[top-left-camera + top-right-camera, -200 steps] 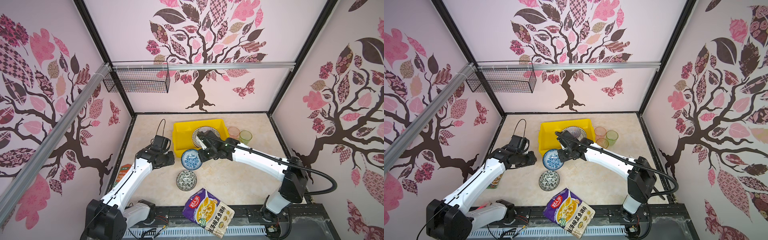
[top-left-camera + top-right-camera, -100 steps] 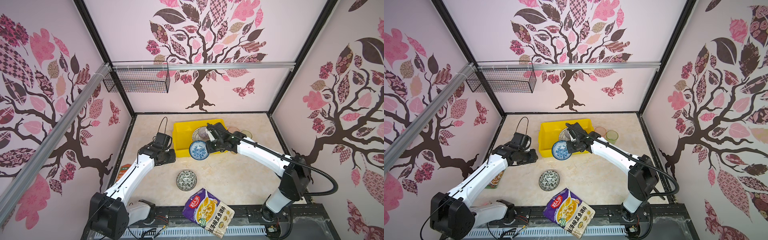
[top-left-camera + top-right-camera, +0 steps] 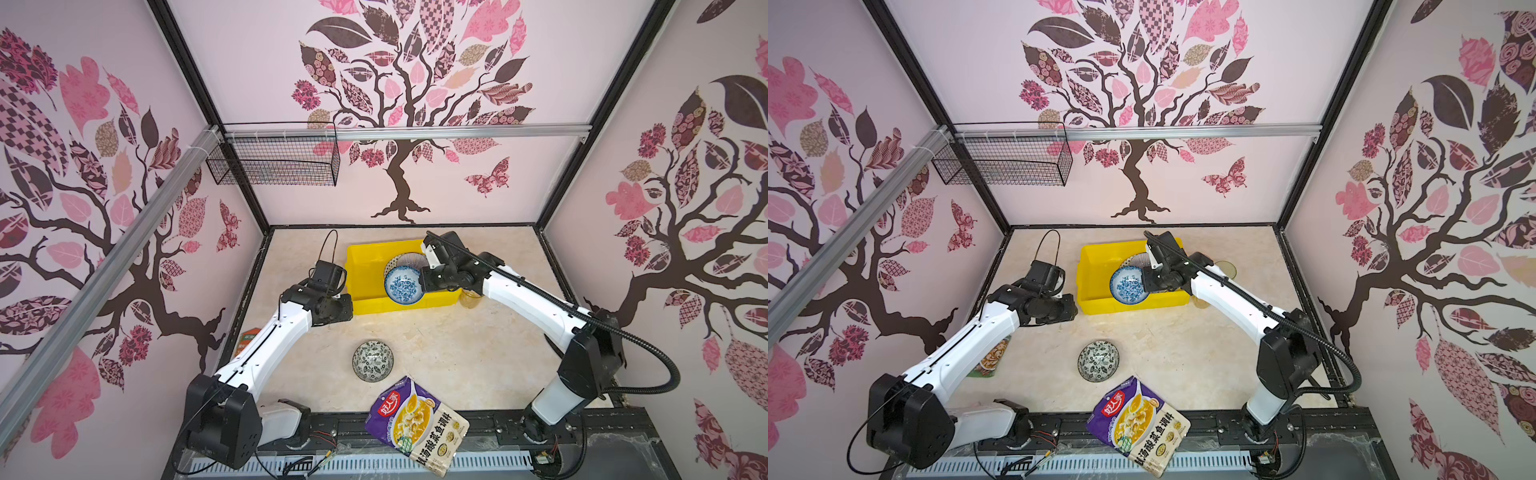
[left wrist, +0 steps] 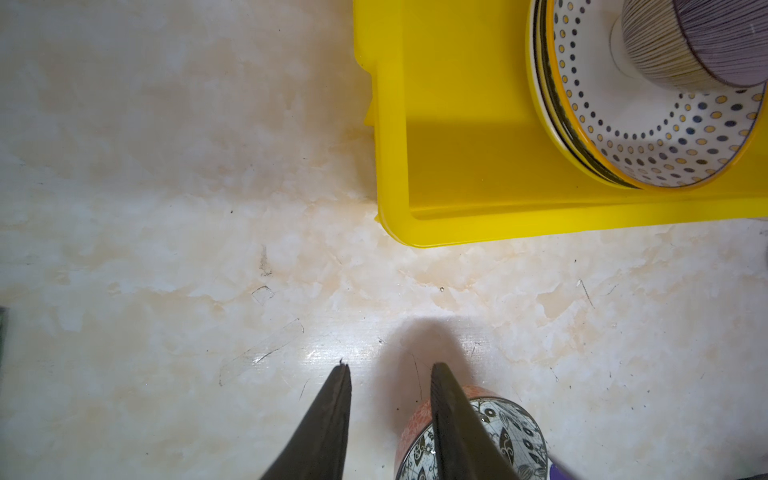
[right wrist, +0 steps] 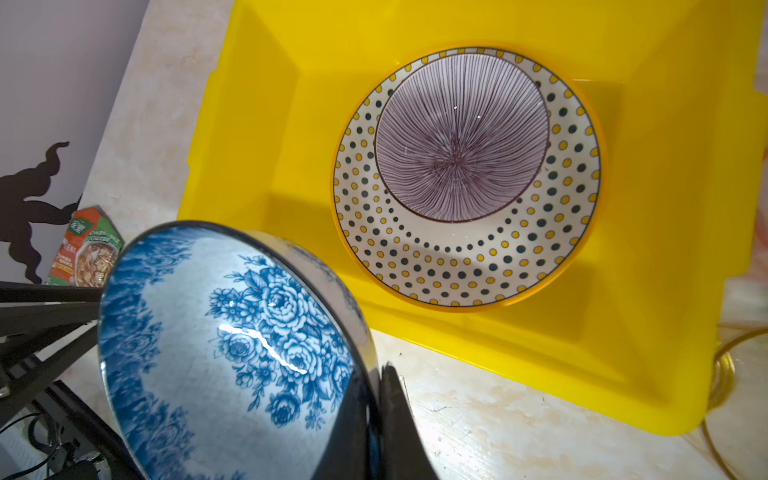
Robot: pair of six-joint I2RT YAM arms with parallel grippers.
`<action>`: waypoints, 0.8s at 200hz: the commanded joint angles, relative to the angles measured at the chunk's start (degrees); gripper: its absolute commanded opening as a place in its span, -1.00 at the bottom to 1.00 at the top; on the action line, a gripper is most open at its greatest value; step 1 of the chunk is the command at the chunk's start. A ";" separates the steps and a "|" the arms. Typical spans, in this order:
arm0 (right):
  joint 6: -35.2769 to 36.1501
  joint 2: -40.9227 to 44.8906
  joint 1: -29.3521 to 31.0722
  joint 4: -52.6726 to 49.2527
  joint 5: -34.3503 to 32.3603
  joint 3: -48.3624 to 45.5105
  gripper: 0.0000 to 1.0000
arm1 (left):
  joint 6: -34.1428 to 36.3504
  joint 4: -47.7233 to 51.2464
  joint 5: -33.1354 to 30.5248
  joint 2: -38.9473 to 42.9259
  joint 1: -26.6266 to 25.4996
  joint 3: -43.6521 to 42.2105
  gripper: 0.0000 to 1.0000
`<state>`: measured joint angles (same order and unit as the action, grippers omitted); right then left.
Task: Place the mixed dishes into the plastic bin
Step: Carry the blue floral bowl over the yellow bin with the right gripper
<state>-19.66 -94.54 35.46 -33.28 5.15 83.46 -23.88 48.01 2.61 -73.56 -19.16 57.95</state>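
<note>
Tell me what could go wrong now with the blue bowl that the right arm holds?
The right end effector pinches only the rim of the tilted blue floral bowl; it may slip. Released carelessly, it could strike the wall of the yellow bin or the lined bowl on the dotted plate.

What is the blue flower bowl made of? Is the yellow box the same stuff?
The blue flower bowl looks like glazed ceramic: glossy, with a bright streak of light across its painted roses. The yellow box looks like plastic instead: one even colour, smooth moulded walls, rounded corners, a soft sheen. Looks alone can't prove it.
</note>
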 commanded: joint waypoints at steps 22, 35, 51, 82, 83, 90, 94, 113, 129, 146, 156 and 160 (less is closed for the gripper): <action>0.54 0.12 -2.77 1.80 2.45 4.58 -1.00 | 0.49 -1.27 -1.50 -0.01 0.26 2.28 -0.28; 0.78 -0.24 -3.41 1.97 2.29 4.88 -1.00 | 0.28 -1.34 -1.64 0.26 0.26 2.30 -0.28; 0.81 -0.84 -4.19 1.99 2.03 5.33 -1.00 | 0.15 -1.29 -1.67 0.70 0.26 2.34 -0.28; 0.57 -2.48 -5.96 2.42 2.68 6.11 -1.00 | 0.06 -0.89 -2.14 1.53 0.26 2.30 -0.28; 0.58 -2.53 -5.99 2.42 2.77 6.15 -1.00 | 0.06 -0.85 -2.16 1.55 0.26 2.37 -0.28; 0.50 -2.95 -6.39 2.48 2.84 6.42 -1.00 | 0.06 -0.81 -2.23 1.74 0.26 2.16 -0.28; 0.48 -3.20 -6.53 2.57 3.02 6.48 -1.00 | 0.08 -0.81 -2.26 1.83 0.26 2.10 -0.28; 0.66 -4.33 -7.29 2.62 3.67 7.46 -1.00 | -0.03 -0.75 -2.21 2.02 0.26 1.86 -0.28; 0.92 -5.41 -7.73 2.32 3.50 8.44 -1.00 | -0.02 -0.72 -2.41 2.04 0.26 1.73 -0.28; 0.85 -6.15 -8.41 2.34 3.55 9.13 -1.00 | 0.05 -0.72 -2.26 1.95 0.26 1.89 -0.28; 0.83 -6.56 -8.75 2.42 3.62 9.45 -1.00 | 0.06 -0.70 -2.16 1.93 0.26 1.93 -0.28; 0.84 -6.68 -8.96 2.50 3.57 9.57 -1.00 | 0.14 -0.72 -2.13 1.94 0.26 1.95 -0.28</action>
<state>-19.03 -99.79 27.57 -32.67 7.57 89.54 -23.97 47.66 0.89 -72.53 -19.16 57.95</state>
